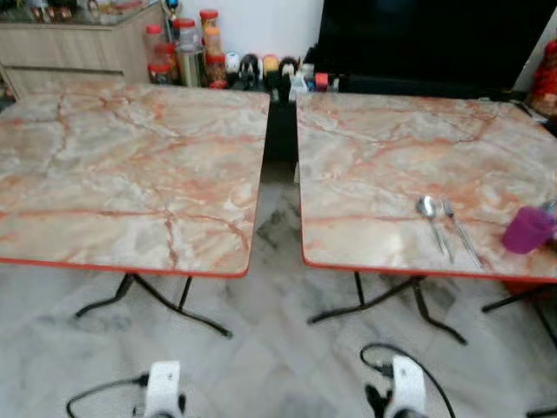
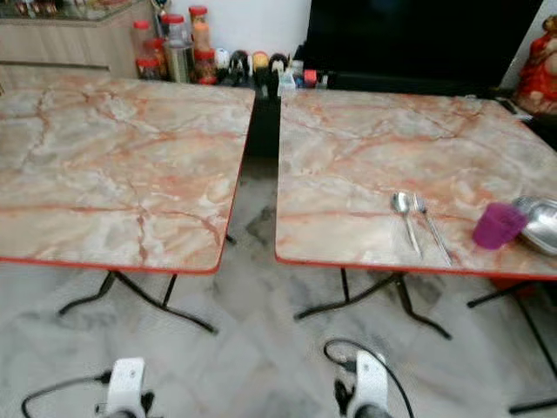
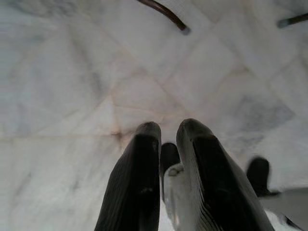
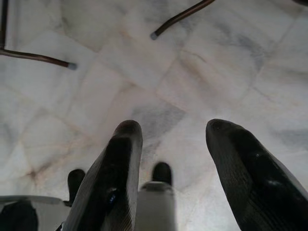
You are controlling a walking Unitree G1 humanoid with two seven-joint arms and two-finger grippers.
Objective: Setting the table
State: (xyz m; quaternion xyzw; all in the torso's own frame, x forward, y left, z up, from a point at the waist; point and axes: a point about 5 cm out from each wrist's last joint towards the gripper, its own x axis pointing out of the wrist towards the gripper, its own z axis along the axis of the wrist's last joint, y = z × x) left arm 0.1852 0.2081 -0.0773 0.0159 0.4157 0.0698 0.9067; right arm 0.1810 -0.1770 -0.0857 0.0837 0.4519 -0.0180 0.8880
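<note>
Both tools hang low over the pale marble-patterned tile floor (image 3: 72, 72), near the robot: the left tool (image 3: 166, 132) has its two black fingers close together with only a narrow slit between them, while the right tool (image 4: 173, 132) has its fingers well apart, floor showing in the gap. Ahead stand two square desks with orange-veined marble-look tops and red edging on thin black folding legs, the left desk (image 1: 130, 174) and the right desk (image 1: 392, 157), parted by a narrow gap. On the right desk, near its front edge, a metal spoon (image 1: 431, 218) and a second slim piece of metal cutlery (image 1: 459, 231) lie side by side, handles toward the near edge. Just right of them stands a magenta plastic cup (image 2: 498, 226), and beside that, at the far right, a shiny steel bowl (image 2: 540, 222). Beyond the desks, against the wall, sit red-lidded jars and small bottles (image 1: 187, 48), a wooden cabinet (image 1: 70, 43) on the left, and a large black screen (image 1: 426, 39) on the right.
</note>
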